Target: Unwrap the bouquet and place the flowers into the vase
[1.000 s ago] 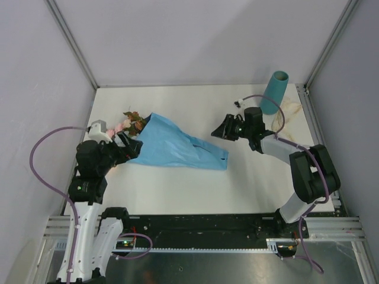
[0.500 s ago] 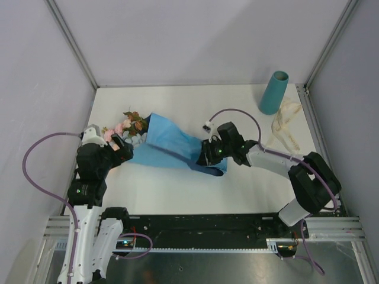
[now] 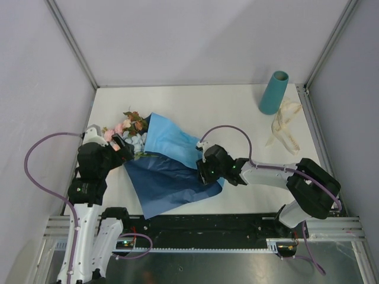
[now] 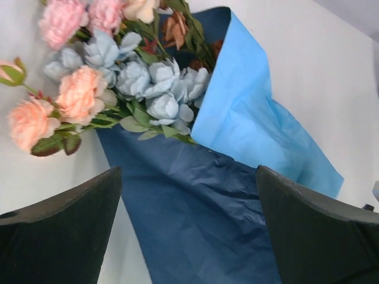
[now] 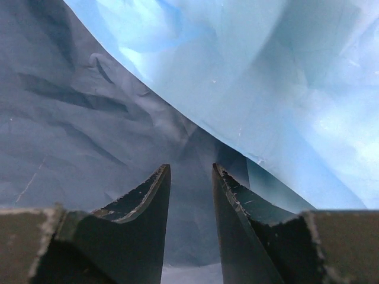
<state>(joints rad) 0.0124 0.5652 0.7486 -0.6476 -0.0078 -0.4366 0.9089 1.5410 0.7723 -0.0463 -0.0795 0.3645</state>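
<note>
The bouquet lies at the table's left, its blue paper partly unfolded: a light blue flap (image 3: 172, 141) at the back and a dark blue flap (image 3: 161, 182) spread toward the front edge. The flowers (image 3: 127, 127), pink, pale blue and rust heads (image 4: 118, 77), stick out at the left end; their stems are hidden under the paper. My left gripper (image 3: 122, 151) hovers wide open over the dark blue paper (image 4: 188, 177) just below the heads. My right gripper (image 3: 204, 173) sits low at the paper's right end, jaws a narrow gap apart (image 5: 190, 168), nothing visibly pinched. The teal vase (image 3: 273, 93) stands upright at the back right.
A cream ribbon (image 3: 285, 125) lies loose on the table beside the vase, near the right edge. The dark blue flap reaches almost to the table's front edge (image 3: 177, 214). White walls close in the left, back and right sides.
The right gripper swept from just behind the paper's right end onto it, then toward the front. The paper opened, and its dark blue side now lies spread forward. The left gripper stayed open.
</note>
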